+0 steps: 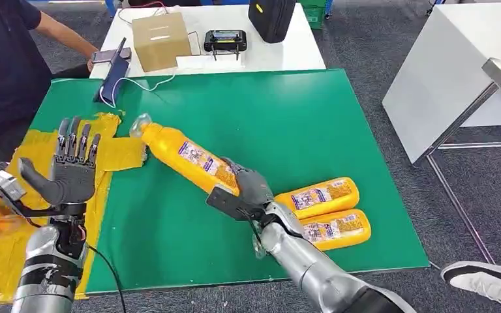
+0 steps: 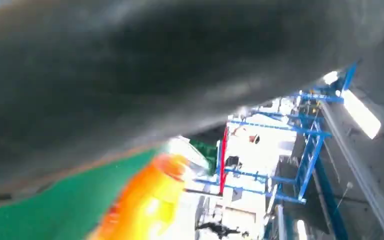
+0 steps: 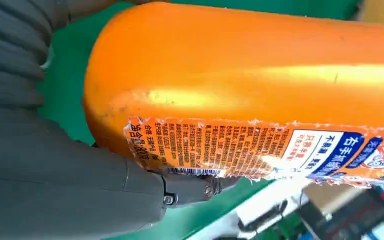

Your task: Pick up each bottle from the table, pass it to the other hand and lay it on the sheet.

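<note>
Right hand (image 1: 251,186) grips a glossy orange bottle (image 1: 186,156) above the green mat (image 1: 287,124), cap toward the crinkled yellow sheet (image 1: 121,153). Left hand (image 1: 72,166) raised, fingers spread, empty. Two bottles (image 1: 326,212) near the mat's right edge.

Probably a lab: blue racking (image 2: 307,150), worktables (image 1: 212,26)

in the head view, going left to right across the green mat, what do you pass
crumpled yellow sheet → raised left robot hand → long orange plastic bottle held out by the right robot hand → two orange labelled bottles lying side by side, one just behind the other
</note>
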Robot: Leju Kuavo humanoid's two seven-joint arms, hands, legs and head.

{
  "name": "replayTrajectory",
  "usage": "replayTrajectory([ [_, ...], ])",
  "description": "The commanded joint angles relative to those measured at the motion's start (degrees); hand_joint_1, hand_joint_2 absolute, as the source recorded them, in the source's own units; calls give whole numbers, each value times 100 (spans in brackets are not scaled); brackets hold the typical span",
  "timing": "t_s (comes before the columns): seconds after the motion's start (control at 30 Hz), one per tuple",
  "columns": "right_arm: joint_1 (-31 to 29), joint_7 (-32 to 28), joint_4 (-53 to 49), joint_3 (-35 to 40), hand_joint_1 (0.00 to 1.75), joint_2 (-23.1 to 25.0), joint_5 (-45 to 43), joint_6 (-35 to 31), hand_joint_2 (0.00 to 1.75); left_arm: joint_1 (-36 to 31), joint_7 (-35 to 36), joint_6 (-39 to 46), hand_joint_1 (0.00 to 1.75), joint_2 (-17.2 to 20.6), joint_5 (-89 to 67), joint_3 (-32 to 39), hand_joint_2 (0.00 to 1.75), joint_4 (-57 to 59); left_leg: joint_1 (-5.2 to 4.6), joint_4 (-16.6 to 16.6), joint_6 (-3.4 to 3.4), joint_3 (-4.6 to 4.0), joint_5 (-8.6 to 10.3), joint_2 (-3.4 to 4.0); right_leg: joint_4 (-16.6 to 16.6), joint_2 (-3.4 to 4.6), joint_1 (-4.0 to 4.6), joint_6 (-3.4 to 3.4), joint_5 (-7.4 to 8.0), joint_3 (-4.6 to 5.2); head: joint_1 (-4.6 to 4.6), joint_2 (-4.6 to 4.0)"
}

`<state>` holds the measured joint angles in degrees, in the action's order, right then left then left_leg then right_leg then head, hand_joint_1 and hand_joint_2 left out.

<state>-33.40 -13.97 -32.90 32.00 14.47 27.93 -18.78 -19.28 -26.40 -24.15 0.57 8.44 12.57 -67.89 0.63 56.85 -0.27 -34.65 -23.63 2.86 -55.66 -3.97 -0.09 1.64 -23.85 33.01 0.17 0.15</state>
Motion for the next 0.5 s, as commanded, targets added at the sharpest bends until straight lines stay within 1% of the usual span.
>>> replayTrajectory([
  [0.03,178,-313,-666,-674,175,10,-172,-95,175,-6,63,43,0,-184,33,209,0,-115,-2,-1,2,13,-3,-23,-3,24,-7,-1,-7,-14,0,0],
  [0.07,332,-493,-1014,-831,175,38,-278,-133,175,38,118,44,0,-201,98,208,0,-163,0,2,2,10,-4,-22,-3,22,-4,-2,-6,-12,-2,0],
  [0.1,470,-527,-1339,-863,175,31,-293,-104,175,87,154,65,0,-202,95,177,175,-218,0,2,3,14,-5,-28,-3,26,-6,-2,-9,-17,-2,0],
  [0.17,680,-460,-1873,-801,175,22,-266,37,175,168,252,27,0,-221,138,96,175,-273,-1,-1,2,4,-3,-16,-2,18,-4,-1,-5,-6,0,0],
  [0.2,709,-448,-1957,-749,175,27,-252,94,175,194,258,24,0,-223,131,68,175,-297,-2,-1,2,13,-7,-24,-3,25,-7,-1,-11,-14,-2,0],
  [0.27,834,-378,-2186,-502,175,86,-139,259,175,333,245,-77,0,-241,103,-90,175,-427,-1,-3,2,6,-2,-19,1,13,-4,0,-6,-9,0,0],
  [0.37,876,-295,-2179,-194,175,160,-34,435,175,463,191,-66,0,-267,-68,-303,175,-630,0,2,2,17,-12,-21,-3,30,-6,-1,-13,-18,0,0],
  [0.43,877,-270,-2156,-60,175,171,29,468,175,501,195,-65,0,-289,-94,-382,175,-710,-1,-2,2,6,-4,-13,0,17,-4,-1,-5,-6,0,0],
  [0.5,910,-267,-2203,94,175,193,93,520,175,579,217,-121,0,-309,-142,-542,175,-808,1,0,2,8,-6,-24,-1,19,-5,-1,-9,-8,-2,0],
])
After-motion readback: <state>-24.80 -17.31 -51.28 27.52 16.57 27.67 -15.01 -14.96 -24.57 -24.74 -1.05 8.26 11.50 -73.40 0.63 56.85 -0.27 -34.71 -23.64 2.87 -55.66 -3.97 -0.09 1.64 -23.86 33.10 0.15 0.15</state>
